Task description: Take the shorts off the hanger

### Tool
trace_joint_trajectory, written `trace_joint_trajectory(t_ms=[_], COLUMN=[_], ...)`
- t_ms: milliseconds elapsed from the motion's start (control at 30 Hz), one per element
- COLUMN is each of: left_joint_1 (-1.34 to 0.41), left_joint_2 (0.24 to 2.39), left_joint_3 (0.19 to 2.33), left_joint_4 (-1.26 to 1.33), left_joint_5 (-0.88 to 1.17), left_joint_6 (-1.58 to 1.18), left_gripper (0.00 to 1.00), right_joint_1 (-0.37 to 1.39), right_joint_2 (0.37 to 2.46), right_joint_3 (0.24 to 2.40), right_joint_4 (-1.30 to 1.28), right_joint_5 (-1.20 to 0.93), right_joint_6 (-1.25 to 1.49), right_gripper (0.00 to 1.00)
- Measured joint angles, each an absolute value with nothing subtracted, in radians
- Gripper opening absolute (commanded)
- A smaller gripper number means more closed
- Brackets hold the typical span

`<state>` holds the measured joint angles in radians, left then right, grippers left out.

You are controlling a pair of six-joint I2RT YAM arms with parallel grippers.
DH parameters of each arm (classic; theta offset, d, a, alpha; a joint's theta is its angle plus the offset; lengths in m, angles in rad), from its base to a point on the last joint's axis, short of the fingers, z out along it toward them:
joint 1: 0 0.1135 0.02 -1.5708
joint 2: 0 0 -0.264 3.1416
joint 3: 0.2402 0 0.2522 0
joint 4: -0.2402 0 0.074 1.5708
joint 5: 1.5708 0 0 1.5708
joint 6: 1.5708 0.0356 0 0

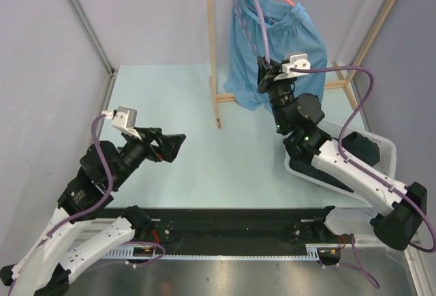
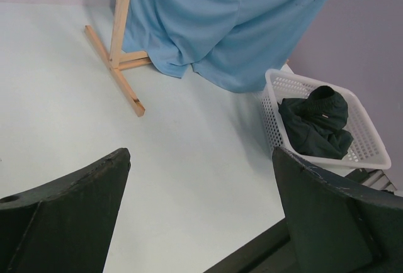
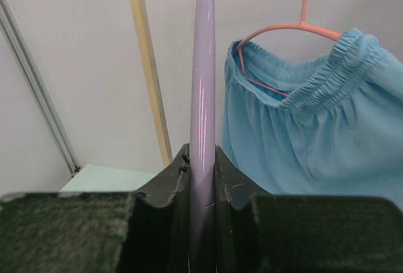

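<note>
Light blue gathered-waist fabric shorts hung on pink wire hanger from wooden rack, far centre. Right claw raised just in front of them, fingers clenched on lilac hanger. Black fabric shorts lay in white mesh basket, near right. Left claw released, raised, well left of both pairs.

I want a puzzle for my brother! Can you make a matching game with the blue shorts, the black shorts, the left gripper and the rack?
Things:
1. blue shorts
2. black shorts
3. left gripper
4. rack

Clues:
A. in the white basket
B. wooden, standing on the table
C. on the pink hanger
D. open, holding nothing

Pairs: 1-C, 2-A, 3-D, 4-B
</note>
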<state>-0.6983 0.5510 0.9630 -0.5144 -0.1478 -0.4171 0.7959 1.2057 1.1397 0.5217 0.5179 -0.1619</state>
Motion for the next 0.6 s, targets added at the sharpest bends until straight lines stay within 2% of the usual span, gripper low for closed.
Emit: trace_joint_trajectory(t_ms=[600], left_joint_1=[-0.698], left_joint_2=[0.551], left_joint_3=[0.963], left_joint_4=[-0.519], left_joint_5=[-0.157], left_joint_6=[-0.358], left_gripper=[1.00], right_joint_1=[0.767], right_joint_2=[1.403], right_joint_3=[1.209], right_joint_4=[0.604], right_joint_5=[0.445], right_joint_6=[-0.140], right_gripper=[0.00])
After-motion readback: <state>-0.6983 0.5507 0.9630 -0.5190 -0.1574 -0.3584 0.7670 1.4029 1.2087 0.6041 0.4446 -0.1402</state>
